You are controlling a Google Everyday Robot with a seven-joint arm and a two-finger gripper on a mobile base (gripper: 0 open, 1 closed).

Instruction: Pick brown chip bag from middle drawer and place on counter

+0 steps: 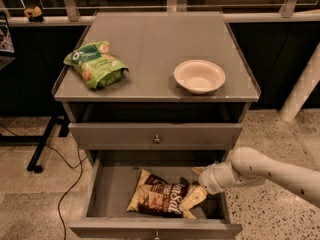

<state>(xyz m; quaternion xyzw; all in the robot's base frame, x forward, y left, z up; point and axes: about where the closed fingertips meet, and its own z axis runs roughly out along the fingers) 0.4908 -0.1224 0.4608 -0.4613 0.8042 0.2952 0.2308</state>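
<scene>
The brown chip bag (157, 200) lies flat on the floor of the open middle drawer (112, 194), near the centre, its white lettering facing up. My gripper (192, 197) reaches in from the right on its white arm (265, 170) and sits low in the drawer, at the bag's right end and touching or just over it. The counter (150, 39) is the grey cabinet top above.
A green snack bag (95, 64) lies on the counter's left side and a white bowl (199, 76) on its right. A closed drawer (125, 135) sits above the open one. A white post (302, 89) stands to the right, and a black stand leg with cable (42, 146) to the left.
</scene>
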